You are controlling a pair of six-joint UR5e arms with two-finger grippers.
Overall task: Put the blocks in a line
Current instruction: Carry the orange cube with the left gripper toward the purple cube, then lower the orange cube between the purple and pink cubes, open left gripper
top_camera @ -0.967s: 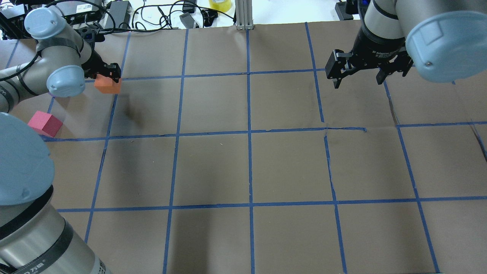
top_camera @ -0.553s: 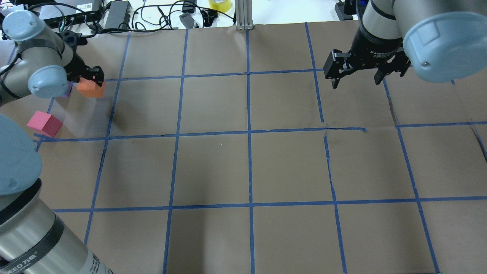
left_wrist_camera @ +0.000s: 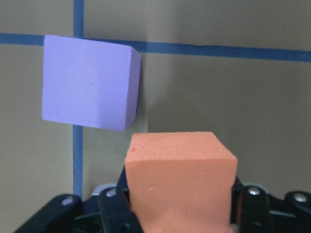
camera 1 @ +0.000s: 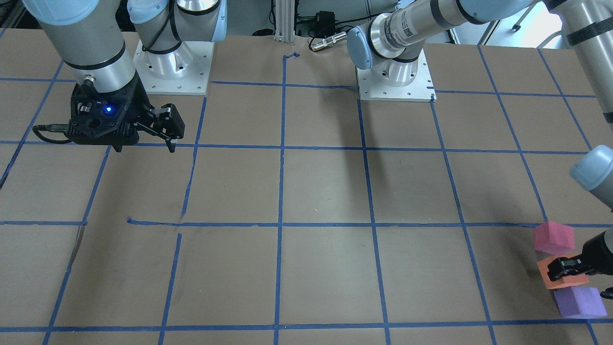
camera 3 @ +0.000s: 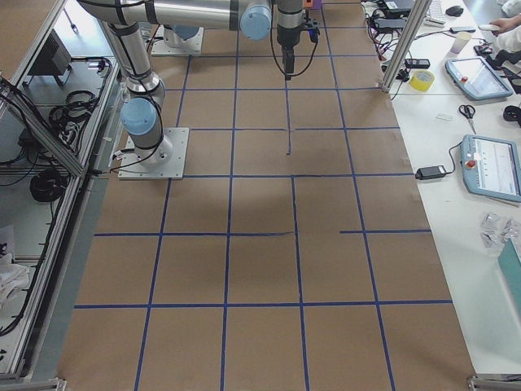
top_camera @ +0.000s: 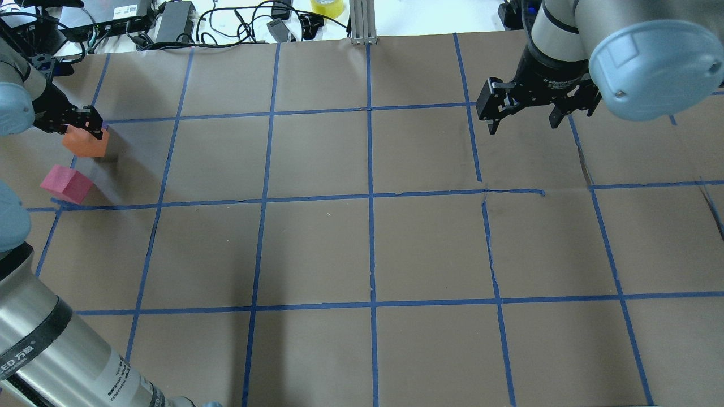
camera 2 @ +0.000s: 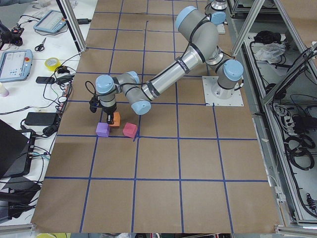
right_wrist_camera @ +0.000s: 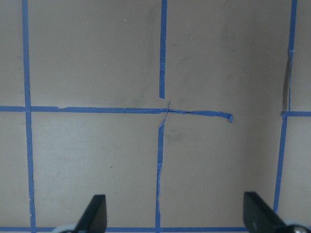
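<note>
My left gripper [top_camera: 85, 129] is shut on the orange block [top_camera: 85, 144] at the table's far left. It holds the block low between the pinkish-red block [top_camera: 67, 184] and the purple block [camera 1: 578, 302]. I cannot tell whether the orange block touches the paper. The left wrist view shows the orange block [left_wrist_camera: 180, 179] between the fingers, with the purple block [left_wrist_camera: 90, 81] just ahead to the left. In the front view the orange block [camera 1: 546, 269] sits between the pinkish-red [camera 1: 554, 237] and the purple. My right gripper [top_camera: 521, 121] hangs open and empty at the far right.
The brown paper tabletop [top_camera: 373, 249] carries a blue tape grid. Cables, power bricks and a yellow tape roll [top_camera: 327, 7] lie beyond the far edge, beside an aluminium post [top_camera: 362, 22]. The two arm bases [camera 1: 172, 67] [camera 1: 395, 81] stand on the robot's side.
My left gripper has carried the orange block leftward, from right of the purple block to a spot between the purple and pinkish-red blocks. The right gripper has drifted slightly left.
</note>
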